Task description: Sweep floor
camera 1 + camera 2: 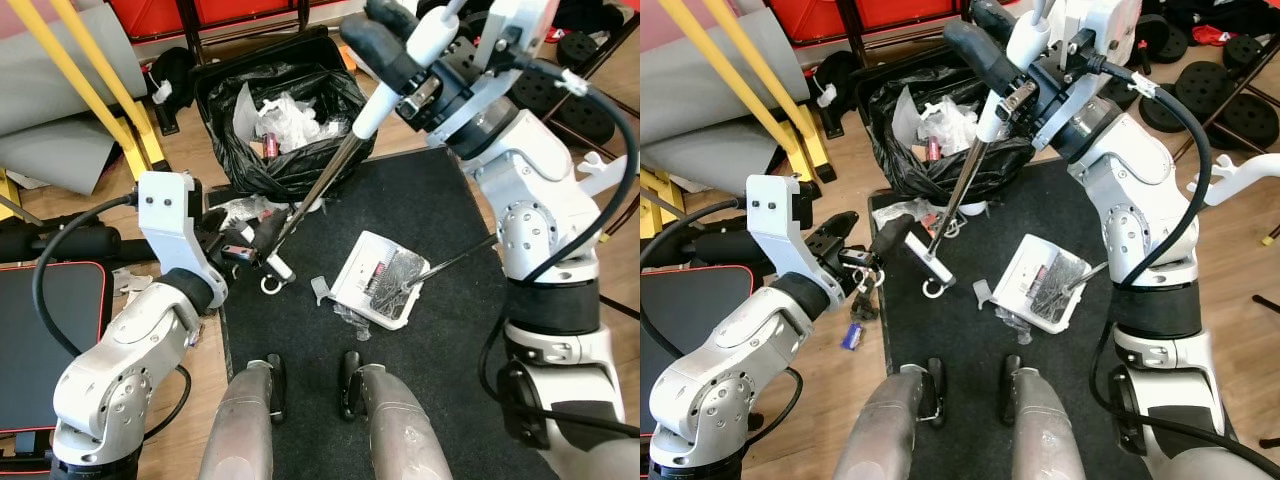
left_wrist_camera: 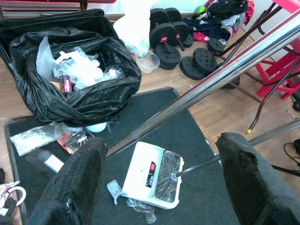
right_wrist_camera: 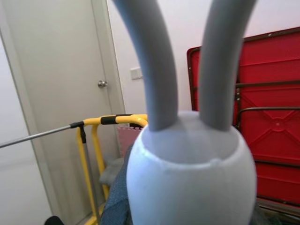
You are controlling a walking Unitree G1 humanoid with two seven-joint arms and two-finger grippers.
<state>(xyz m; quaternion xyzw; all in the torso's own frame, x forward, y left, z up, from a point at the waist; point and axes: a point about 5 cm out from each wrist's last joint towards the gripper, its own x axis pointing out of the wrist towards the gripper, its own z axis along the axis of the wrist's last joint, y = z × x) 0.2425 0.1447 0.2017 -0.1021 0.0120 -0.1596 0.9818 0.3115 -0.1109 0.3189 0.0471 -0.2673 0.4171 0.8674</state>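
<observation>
A white-and-metal broom handle [image 1: 372,120] is being gripped near its top by the right claw [image 1: 400,45], whose black fingers are closed around it. The handle is running down and to the robot's left, toward the left claw [image 1: 258,243], which is being held low beside the handle's lower end; its fingers are wide open. A white dustpan [image 1: 380,278] loaded with dark debris is lying on a black mat [image 1: 440,330]. A black trash bag [image 1: 285,125] filled with crumpled waste is standing at the mat's far edge. Scattered litter [image 1: 335,305] is lying beside the dustpan.
</observation>
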